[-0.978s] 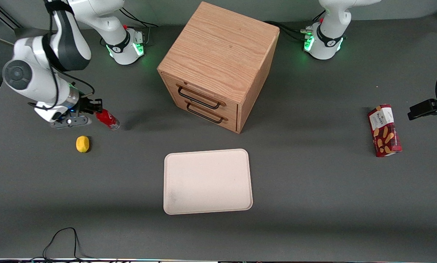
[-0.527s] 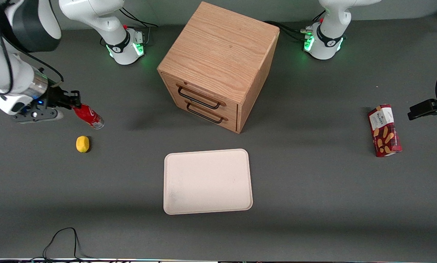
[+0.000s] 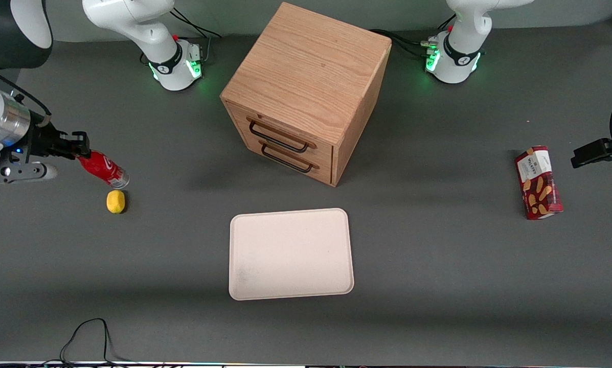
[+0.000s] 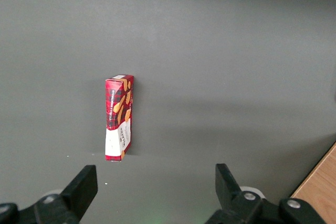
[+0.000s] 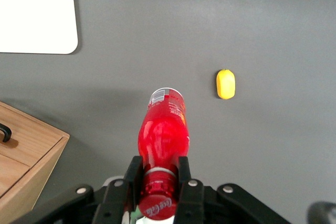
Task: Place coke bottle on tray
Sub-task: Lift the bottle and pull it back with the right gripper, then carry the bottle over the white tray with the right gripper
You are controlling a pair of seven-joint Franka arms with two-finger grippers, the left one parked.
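The coke bottle [image 3: 101, 169] is a small red bottle with white script and a clear base. My gripper [image 3: 82, 152] is shut on its neck by the red cap and holds it tilted in the air at the working arm's end of the table. In the right wrist view the bottle [image 5: 163, 129] hangs from the gripper [image 5: 157, 174], base pointing away, above bare table. The pale cream tray [image 3: 290, 253] lies flat mid-table, nearer the front camera than the wooden cabinet; one of its corners shows in the right wrist view [image 5: 37, 14].
A yellow lemon [image 3: 115, 201] lies on the table to one side of the held bottle, also in the right wrist view [image 5: 226, 84]. A wooden two-drawer cabinet [image 3: 306, 92] stands mid-table. A red snack box [image 3: 538, 182] lies toward the parked arm's end.
My gripper has risen with the bottle and carried it outward, away from the cabinet. The bottle has left the table and now hangs above bare table.
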